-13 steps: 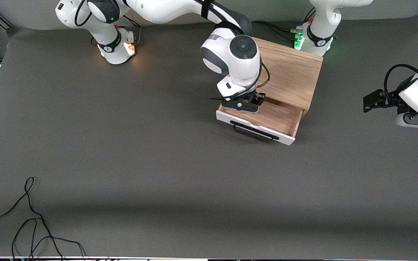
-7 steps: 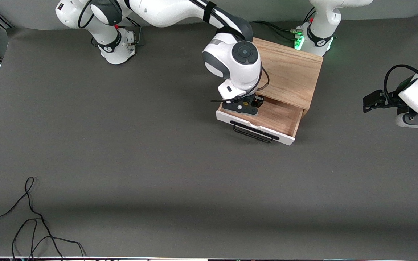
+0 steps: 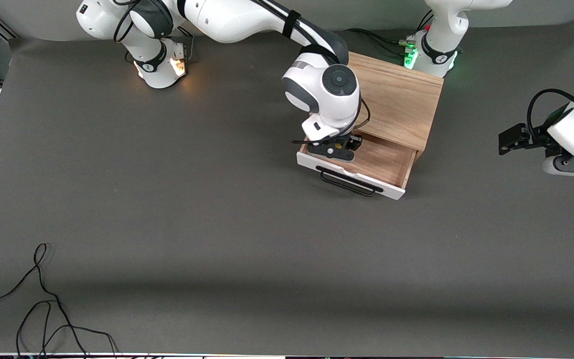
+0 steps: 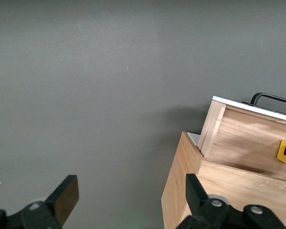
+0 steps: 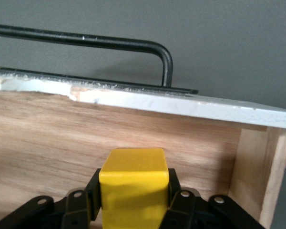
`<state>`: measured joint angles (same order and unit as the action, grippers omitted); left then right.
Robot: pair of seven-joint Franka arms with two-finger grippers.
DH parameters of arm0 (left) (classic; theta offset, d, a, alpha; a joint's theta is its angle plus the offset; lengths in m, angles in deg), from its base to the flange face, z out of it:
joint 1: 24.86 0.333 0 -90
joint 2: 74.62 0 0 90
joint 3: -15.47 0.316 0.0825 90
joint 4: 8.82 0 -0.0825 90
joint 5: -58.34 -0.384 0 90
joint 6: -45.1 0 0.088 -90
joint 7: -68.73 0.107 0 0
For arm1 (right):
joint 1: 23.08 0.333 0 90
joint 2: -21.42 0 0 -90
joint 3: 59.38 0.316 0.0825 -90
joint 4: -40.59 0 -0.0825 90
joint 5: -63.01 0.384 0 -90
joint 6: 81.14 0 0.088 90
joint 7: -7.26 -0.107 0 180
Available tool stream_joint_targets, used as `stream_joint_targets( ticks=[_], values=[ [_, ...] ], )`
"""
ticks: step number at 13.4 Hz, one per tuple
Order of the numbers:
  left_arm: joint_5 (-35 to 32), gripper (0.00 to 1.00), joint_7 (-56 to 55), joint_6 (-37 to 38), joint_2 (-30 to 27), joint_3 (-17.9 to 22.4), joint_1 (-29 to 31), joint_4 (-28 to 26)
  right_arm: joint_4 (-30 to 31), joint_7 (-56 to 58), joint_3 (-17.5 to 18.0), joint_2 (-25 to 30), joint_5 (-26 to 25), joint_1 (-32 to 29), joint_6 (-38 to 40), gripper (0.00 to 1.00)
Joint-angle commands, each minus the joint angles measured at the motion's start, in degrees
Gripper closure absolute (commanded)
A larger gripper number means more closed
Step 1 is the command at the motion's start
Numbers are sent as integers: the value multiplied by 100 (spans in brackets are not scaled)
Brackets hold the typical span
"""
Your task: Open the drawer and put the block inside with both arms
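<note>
I can read no text, label, brand name, number or sign anywhere around my grippers in these views. The surfaces near them carry no lettering that I can make out.

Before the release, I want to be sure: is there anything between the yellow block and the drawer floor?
Nothing visible. The right gripper holds the block inside the open drawer, over bare wood. The left gripper waits, open, toward the left arm's end of the table.
</note>
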<state>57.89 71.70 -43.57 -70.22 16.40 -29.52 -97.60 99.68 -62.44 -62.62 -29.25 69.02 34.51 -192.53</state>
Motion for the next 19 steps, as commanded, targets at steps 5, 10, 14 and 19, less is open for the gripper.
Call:
stream_joint_targets(
  ticks=[5,10,14,19],
  values=[
    [-78,0,81,52,8,29,-53,80,-205,-166,-89,101,-197,120,99,0],
    [-78,0,81,52,8,29,-53,80,-205,-79,-115,777,-197,-2,600,0],
    [-78,0,81,52,8,21,-53,80,-48,735,-107,1436,-188,-564,1135,0],
    [-78,0,81,52,17,30,-53,80,1023,2204,-107,2490,-127,-1600,1444,0]
  ],
)
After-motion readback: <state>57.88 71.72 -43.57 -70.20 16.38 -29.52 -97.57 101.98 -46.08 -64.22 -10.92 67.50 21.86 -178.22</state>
